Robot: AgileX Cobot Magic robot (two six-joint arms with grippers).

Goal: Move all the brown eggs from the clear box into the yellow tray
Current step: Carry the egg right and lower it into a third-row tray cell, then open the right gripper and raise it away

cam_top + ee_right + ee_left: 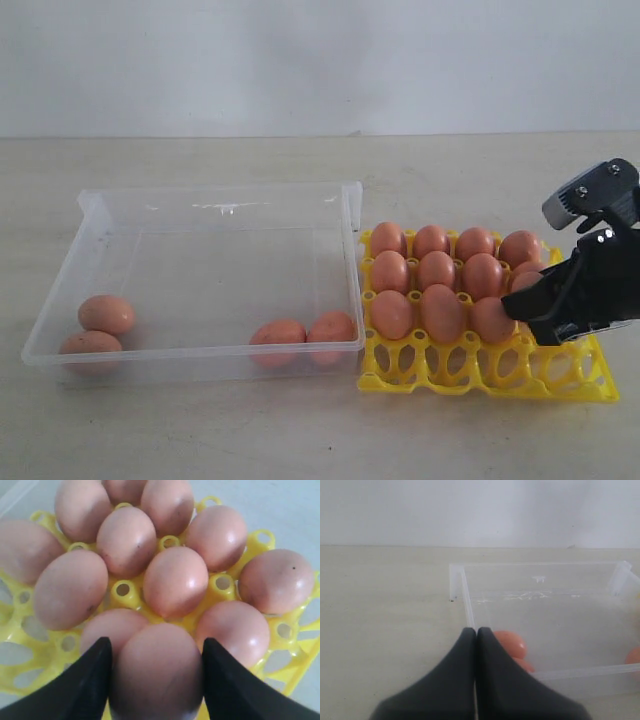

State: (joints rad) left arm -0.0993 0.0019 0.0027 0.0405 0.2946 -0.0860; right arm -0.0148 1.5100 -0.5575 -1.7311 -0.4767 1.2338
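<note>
The right gripper (522,303), a blocky body of matte black plastic, showed at the right edge of the exterior view. It was topped by a rounded silver-grey metal cap (585,200) with small screws. Along the bottom of the right wrist view its smooth black wedge-shaped fingers (85,685) looked faintly glossy. The left gripper (476,630) filled the lower middle of the left wrist view: two dull black tapering fingers (450,680) with curved outer flanks.

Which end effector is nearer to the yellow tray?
Right. The right end effector is over the yellow tray, around an egg; the left end effector is outside the clear box.
</note>
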